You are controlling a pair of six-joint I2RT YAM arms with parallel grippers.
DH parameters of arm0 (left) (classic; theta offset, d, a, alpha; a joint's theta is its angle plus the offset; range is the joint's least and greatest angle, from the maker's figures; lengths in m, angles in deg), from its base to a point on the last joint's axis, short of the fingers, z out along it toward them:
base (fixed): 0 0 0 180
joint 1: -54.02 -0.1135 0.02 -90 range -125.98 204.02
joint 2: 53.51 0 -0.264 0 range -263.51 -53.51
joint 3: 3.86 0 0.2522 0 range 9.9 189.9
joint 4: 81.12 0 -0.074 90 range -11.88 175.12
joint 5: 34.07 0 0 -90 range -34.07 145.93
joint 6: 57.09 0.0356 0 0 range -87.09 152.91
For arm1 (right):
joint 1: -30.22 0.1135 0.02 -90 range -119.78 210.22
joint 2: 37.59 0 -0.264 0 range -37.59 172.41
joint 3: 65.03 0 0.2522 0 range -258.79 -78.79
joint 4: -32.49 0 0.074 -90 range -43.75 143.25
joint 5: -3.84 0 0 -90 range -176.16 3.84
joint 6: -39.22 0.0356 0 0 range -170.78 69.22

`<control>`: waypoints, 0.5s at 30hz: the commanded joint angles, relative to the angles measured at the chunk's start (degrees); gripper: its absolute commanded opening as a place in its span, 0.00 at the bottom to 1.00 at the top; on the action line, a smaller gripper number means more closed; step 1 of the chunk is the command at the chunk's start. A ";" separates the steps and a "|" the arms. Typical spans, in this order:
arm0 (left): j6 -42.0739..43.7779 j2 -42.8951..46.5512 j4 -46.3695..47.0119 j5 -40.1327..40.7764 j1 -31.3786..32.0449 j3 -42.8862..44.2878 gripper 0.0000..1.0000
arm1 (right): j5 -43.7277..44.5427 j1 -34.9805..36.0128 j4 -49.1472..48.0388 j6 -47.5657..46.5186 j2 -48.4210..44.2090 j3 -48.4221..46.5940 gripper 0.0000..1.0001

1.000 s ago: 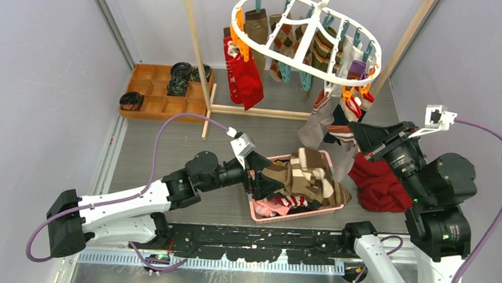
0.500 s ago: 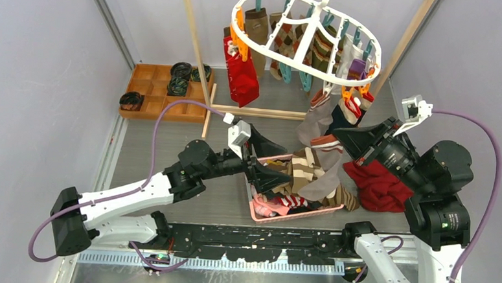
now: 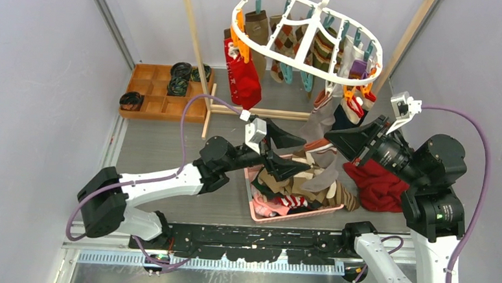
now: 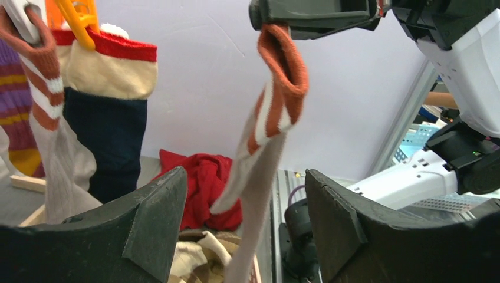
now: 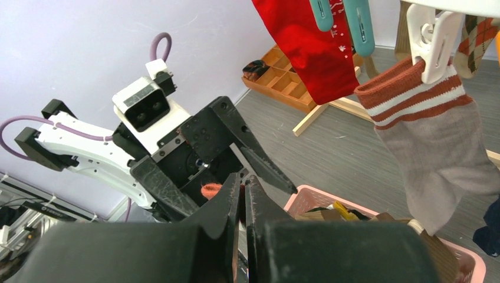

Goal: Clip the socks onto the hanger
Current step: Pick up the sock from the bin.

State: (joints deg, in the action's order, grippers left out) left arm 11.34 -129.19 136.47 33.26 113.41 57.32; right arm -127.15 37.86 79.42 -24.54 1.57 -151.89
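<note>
The grey worktop fills my overhead view, with the wooden rack standing at its far side. From the rack's rail hangs the hanger, tilted, with socks pegged all round it: a red patterned one on the left, brown argyle ones at the back, and on the near right a navy sock with a cream and red cuff.

Below the hanger a pink basket sits on the worktop, holding a heap of loose socks. A plain red cloth lies just right of it. A wooden tray with black rolls sits well apart at the far left.

My right tool is pinched tight on the rust-striped cuff of a grey sock, held up above the basket so that it dangles. My left tool is spread wide, one finger on either side of that dangling sock. From its wrist camera, neither finger appears to touch the fabric.
</note>
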 commanded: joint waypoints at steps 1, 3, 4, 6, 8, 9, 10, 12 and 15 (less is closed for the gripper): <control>0.86 -2.58 11.68 -1.41 -0.94 4.17 0.72 | -2.72 -0.17 -3.54 0.56 0.97 -0.35 0.01; 0.30 -3.77 12.68 -1.83 -1.12 5.18 0.71 | -2.94 -0.21 -3.63 0.40 1.25 -0.44 0.01; -0.11 -4.26 13.22 -1.91 -1.27 5.63 0.70 | -2.97 -0.16 -3.63 0.27 1.33 -0.46 0.01; -0.87 -5.00 14.82 -2.62 -1.22 5.93 0.69 | -2.96 -0.16 -3.64 -0.02 1.62 -0.46 0.01; -1.69 -5.47 16.54 -3.54 -1.25 6.13 0.67 | -2.96 -0.15 -3.63 -0.12 1.79 -0.46 0.01; -2.13 -5.71 17.08 -4.21 -1.22 6.25 0.65 | -2.95 -0.21 -3.68 -0.18 1.91 -0.46 0.01; -2.50 -5.83 17.26 -4.93 -1.28 6.34 0.63 | -2.97 -0.23 -3.77 -0.30 2.03 -0.42 0.01; -3.26 -6.11 17.73 -6.60 -1.24 6.82 0.59 | -3.11 -0.17 -3.97 -0.31 2.36 -0.38 0.01; -4.33 -6.61 18.47 -8.46 -1.30 7.11 0.45 | -3.21 -0.18 -4.14 -0.66 2.71 -0.38 0.01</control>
State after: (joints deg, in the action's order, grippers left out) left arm 8.52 -135.48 149.23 28.36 112.39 61.80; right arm -129.12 37.86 77.91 -24.65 3.49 -151.87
